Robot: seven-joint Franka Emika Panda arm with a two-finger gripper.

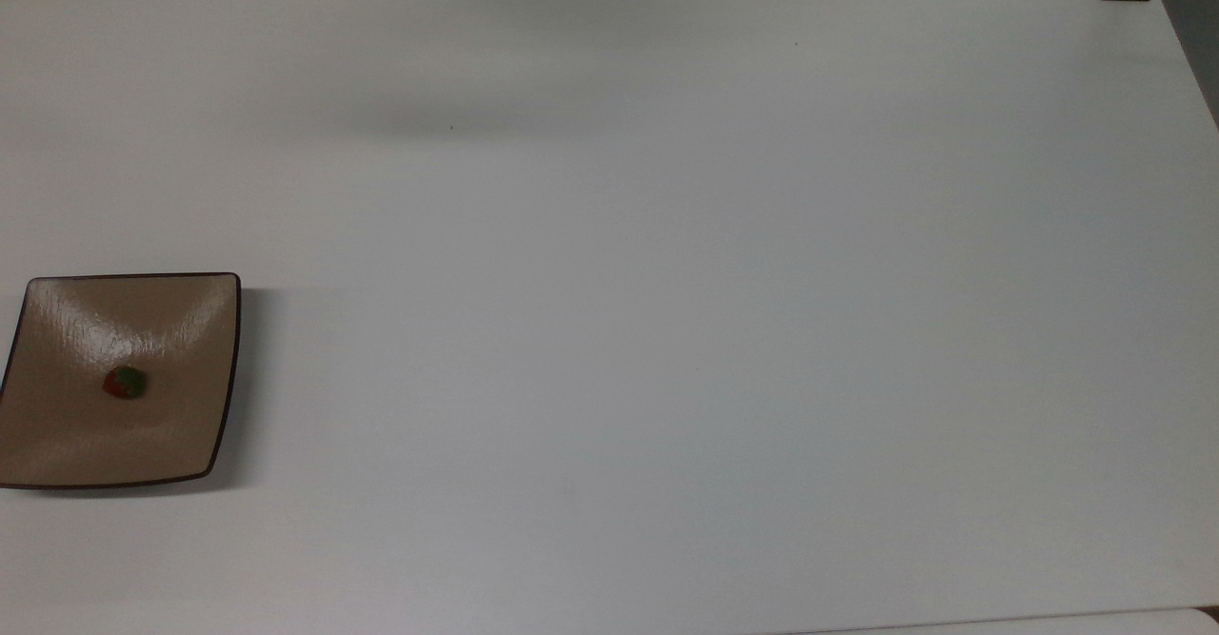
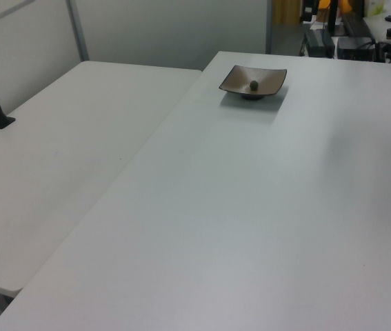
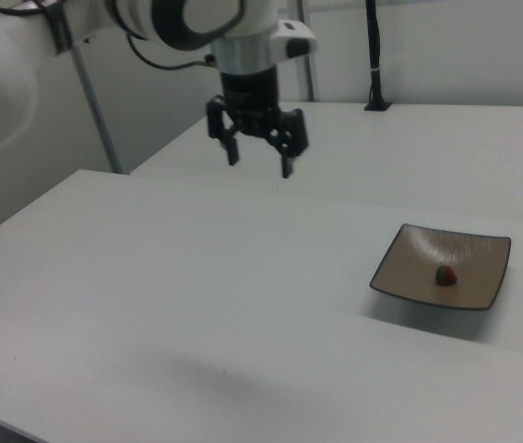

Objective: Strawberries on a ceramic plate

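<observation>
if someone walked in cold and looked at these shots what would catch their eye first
Probably the square tan ceramic plate with its dark rim, the one coloured thing on a wide white table, sitting at the top view's left edge. A single small red strawberry with a green cap lies in its sunken centre. In the right view the gripper hangs open and empty high above the table, well off to the right view's left of the plate.

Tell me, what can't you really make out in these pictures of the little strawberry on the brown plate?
- Small red strawberry: in the left view a dark blob, too small to show colour or cap.
- Square glossy tan-brown ceramic plate: its left corner is cut off by the top view's left edge.
- Plate's underside: hidden by its own body.
- Black two-finger gripper: open in the right view; the white arm above it is cut off by the top edge.
</observation>
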